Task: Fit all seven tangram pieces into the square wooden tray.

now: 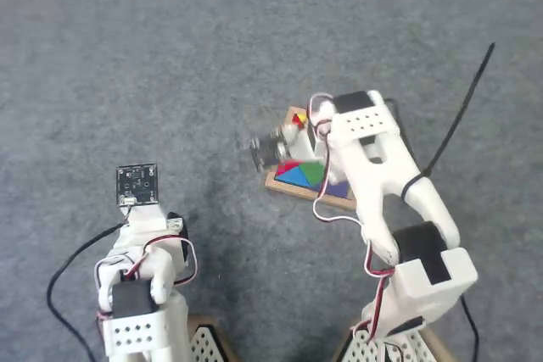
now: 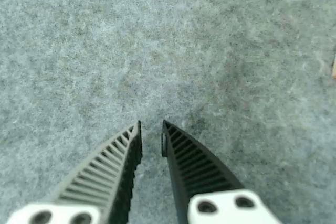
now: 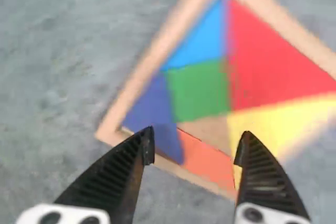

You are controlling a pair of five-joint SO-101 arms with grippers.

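Grey carpet [image 1: 170, 65] is bearing the square wooden tray [image 3: 152, 66]; right gripper [image 3: 197, 132] is hovering above wide-jawed, likely for adjusting; left gripper [image 2: 151, 124] is idling narrow-jawed.

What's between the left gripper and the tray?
Bare carpet. In the high view, nothing sits on the stretch from the left gripper to the tray.

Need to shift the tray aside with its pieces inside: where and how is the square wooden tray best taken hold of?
Probably the square wooden tray's raised rim, near the corner by the right hand, coming straight down astride it. The tray lies flat on the carpet with coloured pieces filling it, so little else is free to pinch.
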